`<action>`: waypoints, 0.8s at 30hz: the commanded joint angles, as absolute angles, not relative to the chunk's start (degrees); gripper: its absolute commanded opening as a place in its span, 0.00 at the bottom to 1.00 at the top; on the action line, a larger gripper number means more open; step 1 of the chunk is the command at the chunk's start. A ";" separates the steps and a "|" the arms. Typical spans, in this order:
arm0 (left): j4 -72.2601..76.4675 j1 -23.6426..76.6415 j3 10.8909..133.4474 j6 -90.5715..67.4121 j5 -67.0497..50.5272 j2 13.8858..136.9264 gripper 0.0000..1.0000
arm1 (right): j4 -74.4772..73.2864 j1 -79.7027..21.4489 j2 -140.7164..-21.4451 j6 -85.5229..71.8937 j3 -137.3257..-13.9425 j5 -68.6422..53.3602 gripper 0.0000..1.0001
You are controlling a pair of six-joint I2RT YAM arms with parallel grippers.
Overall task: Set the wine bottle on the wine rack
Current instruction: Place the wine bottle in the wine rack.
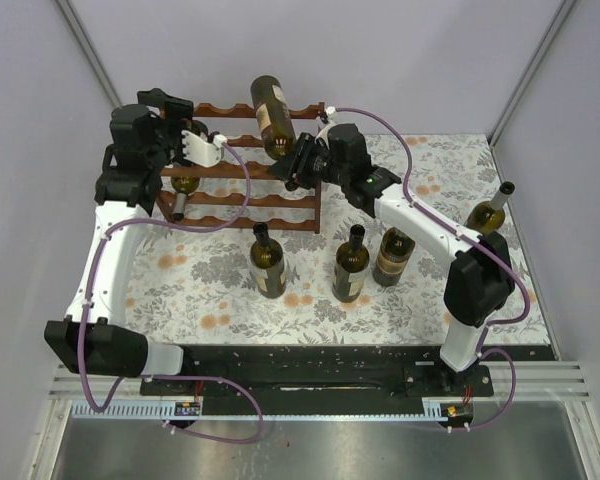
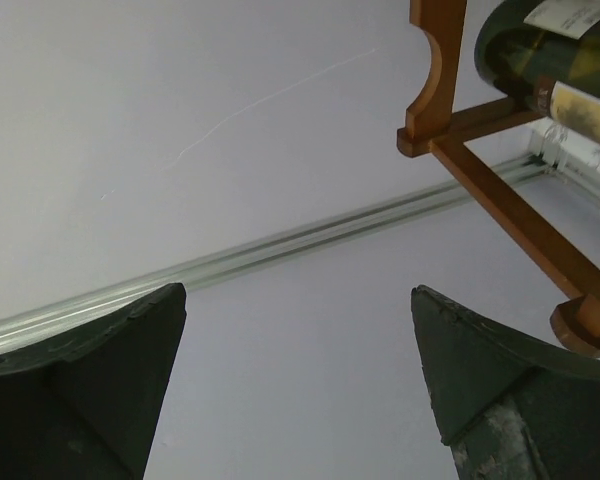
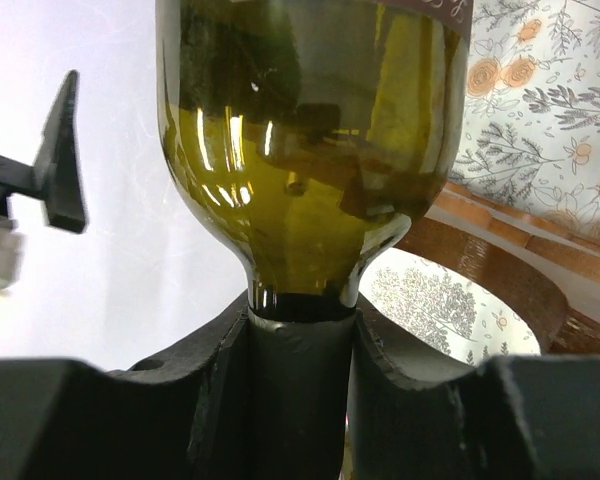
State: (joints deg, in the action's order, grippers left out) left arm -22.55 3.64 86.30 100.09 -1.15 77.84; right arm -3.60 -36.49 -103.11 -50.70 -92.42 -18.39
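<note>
A floral-patterned cloth [image 1: 210, 290] covers the table. At its far side stands the reddish-brown wooden wine rack of wavy rails [image 1: 270, 203]. The dark green glass wine bottle [image 1: 272, 118] hangs over the rack's top tier, its base pointing towards the back wall and its neck sloping down to the right pincer [image 1: 298, 165]. The black fingers [image 3: 230, 350] of that pincer are clamped on the neck just below the shoulder. Whether the body touches the top rail cannot be told. The bottle's cream label carries print too small to read. The left pincer [image 1: 202, 147] hovers at the rack's left end, spread wide and empty. Three similar bottles [image 1: 350, 265] stand upright before the rack.
</note>
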 commanded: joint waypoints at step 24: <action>-36.39 2.37 89.91 86.48 -15.29 71.72 0.99 | 7.64 -35.33 -91.76 -42.10 -82.00 -16.61 0.00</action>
